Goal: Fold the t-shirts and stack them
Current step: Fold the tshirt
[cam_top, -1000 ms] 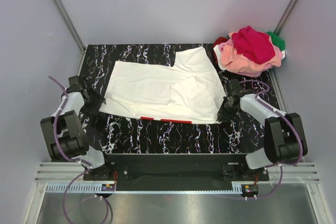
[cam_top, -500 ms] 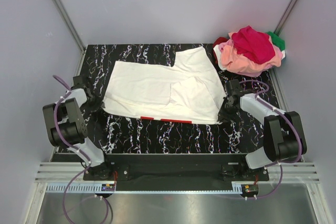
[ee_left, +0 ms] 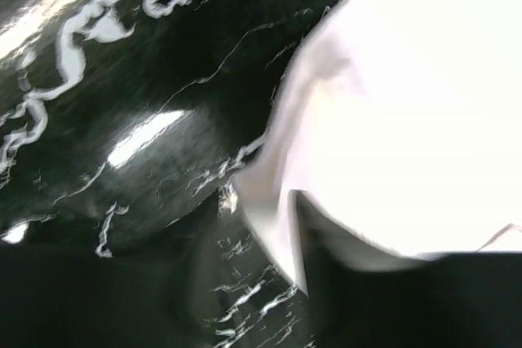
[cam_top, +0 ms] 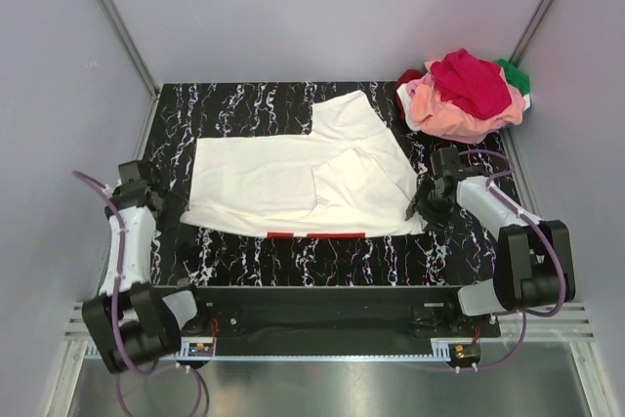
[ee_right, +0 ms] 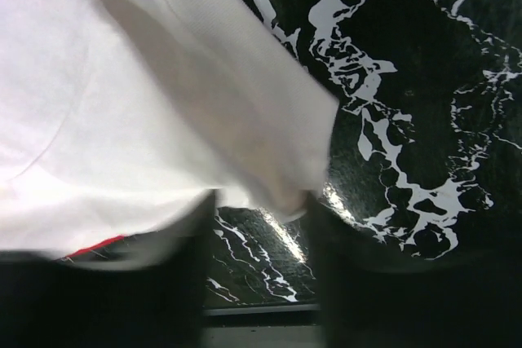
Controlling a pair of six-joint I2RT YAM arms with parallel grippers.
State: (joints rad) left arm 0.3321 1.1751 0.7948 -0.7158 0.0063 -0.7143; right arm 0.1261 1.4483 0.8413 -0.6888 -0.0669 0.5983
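1. The white t-shirt [cam_top: 293,178] lies spread flat on the black marbled table [cam_top: 322,261], between both grippers.
2. The left gripper [cam_top: 168,214] opens beside its near-left corner.
3. The right gripper [cam_top: 422,207] opens at its near-right corner. A heap of coloured t-shirts [cam_top: 467,93] sits just beyond.

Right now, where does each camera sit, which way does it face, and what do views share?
Top external: above and behind the arms, looking down at the table, white t-shirt and pile of shirts; both arms show.
Left wrist: on the left gripper, low, facing the white t-shirt's corner; its dark fingers show.
Right wrist: on the right gripper, low, facing the opposite corner; its fingers show.
Shared: the white t-shirt on the table.
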